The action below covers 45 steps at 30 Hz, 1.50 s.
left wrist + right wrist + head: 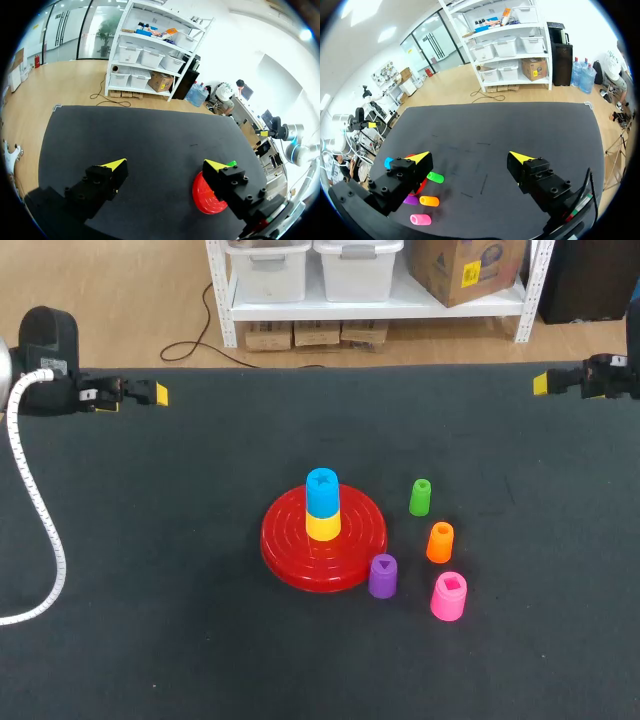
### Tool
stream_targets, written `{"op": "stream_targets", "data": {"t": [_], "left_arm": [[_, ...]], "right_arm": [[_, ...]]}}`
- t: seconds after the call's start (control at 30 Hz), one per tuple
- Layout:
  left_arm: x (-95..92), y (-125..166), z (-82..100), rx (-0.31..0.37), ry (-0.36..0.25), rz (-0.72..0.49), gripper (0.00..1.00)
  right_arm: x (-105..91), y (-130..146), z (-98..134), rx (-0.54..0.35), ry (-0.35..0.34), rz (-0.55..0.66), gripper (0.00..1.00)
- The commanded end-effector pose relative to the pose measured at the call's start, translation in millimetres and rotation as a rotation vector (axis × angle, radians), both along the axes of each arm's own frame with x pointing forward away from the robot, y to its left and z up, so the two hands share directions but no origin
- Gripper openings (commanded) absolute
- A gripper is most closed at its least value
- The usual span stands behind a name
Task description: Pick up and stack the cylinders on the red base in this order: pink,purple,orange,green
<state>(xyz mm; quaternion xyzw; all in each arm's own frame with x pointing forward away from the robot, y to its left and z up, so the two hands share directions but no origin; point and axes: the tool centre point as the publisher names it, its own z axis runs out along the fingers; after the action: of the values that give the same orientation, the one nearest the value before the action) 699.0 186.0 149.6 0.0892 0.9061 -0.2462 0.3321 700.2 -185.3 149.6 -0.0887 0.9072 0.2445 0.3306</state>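
Jaws: both pairs stand spread wide, nothing between them. The left gripper (pixel 165 163) and right gripper (pixel 470 156) each end in blocky black fingers with wedge-shaped yellow tips.
Grippers' place: at the table's two far corners, well apart from the toys.
Table (pixel 150 620): covered in a dark, matte, cloth-like surface.
Red base (pixel 365 530): a glossy round plastic disc with concentric ridges, near the table's middle.
Stack: a yellow cylinder (pixel 322 526) stands upright on the base's centre, with a blue cylinder (pixel 322 492) on top of it that has a star-shaped recess in its top.
Green cylinder (pixel 420 497): slim, smooth plastic, upright on the cloth just to the right of the base, with a small round hole in its top.
Orange cylinder (pixel 439 542): upright, nearer the camera than the green one; its top shape is too small to tell.
Purple cylinder (pixel 382 576): upright, just beside the base's near-right rim, with a triangular recess.
Pink cylinder (pixel 449 596): the widest of the four, upright to the right of the purple one, with a square recess.
Hose (pixel 40 540): a white ribbed hose curves over the table's left side from the left arm.
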Motion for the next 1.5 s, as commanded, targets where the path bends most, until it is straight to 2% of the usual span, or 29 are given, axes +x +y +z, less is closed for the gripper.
{"op": "stream_targets", "data": {"t": [0.03, 1.47, 1.5], "left_arm": [[0.5, -1.1, 1.0, 0.006, 0.005, 0.003, 1.00], [0.5, -1.1, 1.0, 0.006, 0.005, 0.003, 1.00], [-1.2, -3.6, 4.4, 0.023, -0.009, -0.032, 1.00]], "right_arm": [[0.1, -0.4, 0.0, 0.001, 0.000, 0.001, 1.00], [0.1, -0.4, 0.0, 0.001, 0.000, 0.001, 1.00], [0.1, -0.4, 0.0, 0.001, 0.000, 0.001, 1.00]]}}
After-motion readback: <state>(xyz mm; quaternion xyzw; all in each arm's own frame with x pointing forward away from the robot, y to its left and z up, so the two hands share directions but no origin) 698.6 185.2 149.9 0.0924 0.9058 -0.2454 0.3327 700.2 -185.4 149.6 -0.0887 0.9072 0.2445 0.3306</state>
